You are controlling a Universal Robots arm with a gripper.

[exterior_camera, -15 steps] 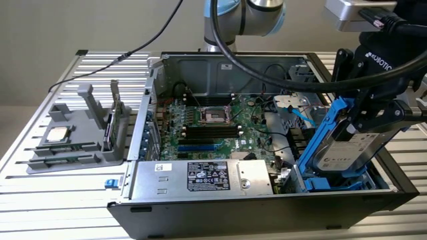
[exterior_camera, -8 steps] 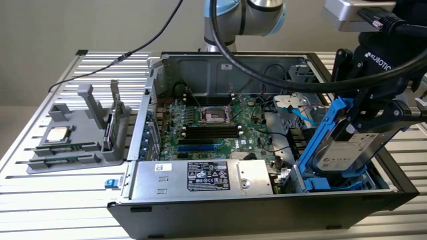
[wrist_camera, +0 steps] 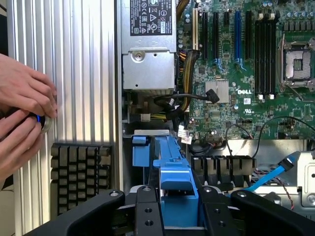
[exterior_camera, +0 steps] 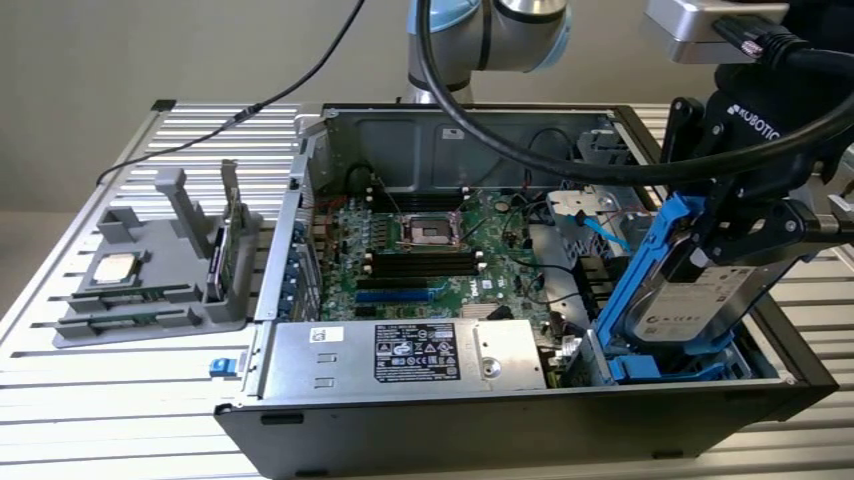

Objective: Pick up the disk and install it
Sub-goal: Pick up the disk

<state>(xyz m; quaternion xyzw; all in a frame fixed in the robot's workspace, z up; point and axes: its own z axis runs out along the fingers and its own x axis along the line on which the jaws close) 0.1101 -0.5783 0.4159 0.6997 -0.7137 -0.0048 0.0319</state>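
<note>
Gripper [exterior_camera: 741, 240] was clenched on the disk [exterior_camera: 701, 295], with its black fingers [exterior_camera: 703, 240] pressed against the blue carrier frame on either side. The disk was held off the table and tilted, label face toward the exterior camera. Its upper end was in the jaws and its lower end dipped into the drive bay [exterior_camera: 667, 368] at the corner of the open computer case [exterior_camera: 534, 430] on the exterior view's right. Whether the lower edge touched the bay floor could not be told. In the wrist view the blue carrier of the disk [wrist_camera: 172, 157] ran straight out from between the gripper [wrist_camera: 179, 211] fingers. Beyond the carrier lay the motherboard [wrist_camera: 236, 73] and the silver power supply [wrist_camera: 147, 69]. In the exterior view the power supply [exterior_camera: 414, 355] lay along the near side of the case, just beside the bay. The motherboard [exterior_camera: 427, 250] lay behind it, and a loose blue cable [exterior_camera: 597, 228] sat near the raised end of the disk. Well apart, on the exterior view's left, a grey fixture [exterior_camera: 147, 290] stood on the slatted table [exterior_camera: 120, 400]. The fixture carried a small square silver chip [exterior_camera: 115, 268] and a thin dark upright card [exterior_camera: 230, 240]. The wrist view also caught a person's hands [wrist_camera: 22, 113] resting on the table beside the case. A dark keyboard [wrist_camera: 81, 172] lay close to them.
</note>
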